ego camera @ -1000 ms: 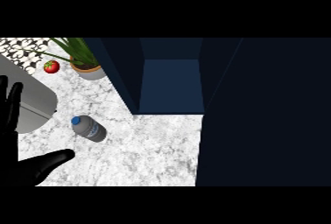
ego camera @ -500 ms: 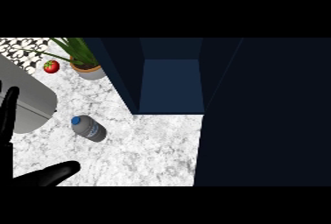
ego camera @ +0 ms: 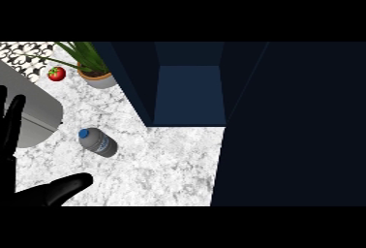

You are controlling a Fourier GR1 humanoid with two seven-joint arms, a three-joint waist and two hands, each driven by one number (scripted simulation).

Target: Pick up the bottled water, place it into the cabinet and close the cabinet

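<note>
**Bottle untouched, cabinet open**

Left hand (ego camera: 22, 160) at the view's left edge, fingers straight, released; bottled water (ego camera: 98, 142) stands on the counter (ego camera: 164, 164) just right of its fingers, apart; open cabinet (ego camera: 190, 97) further right, beyond the bottle.

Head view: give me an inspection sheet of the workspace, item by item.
Surface: white marbled counter, bare between the bottle and the cabinet.
Job's things: bottled water standing on the counter, blue cap toward the upper left, not held; dark blue cabinet open, its inside showing nothing stored.
Clutter: potted plant and a red tomato at the upper left; a grey rounded object at the left edge.
Hands: one black hand at the lower left, fingers straight, apart from the bottle. It is the left hand.
Cables: nothing seen.
Surroundings: patterned tile at the upper left.
</note>
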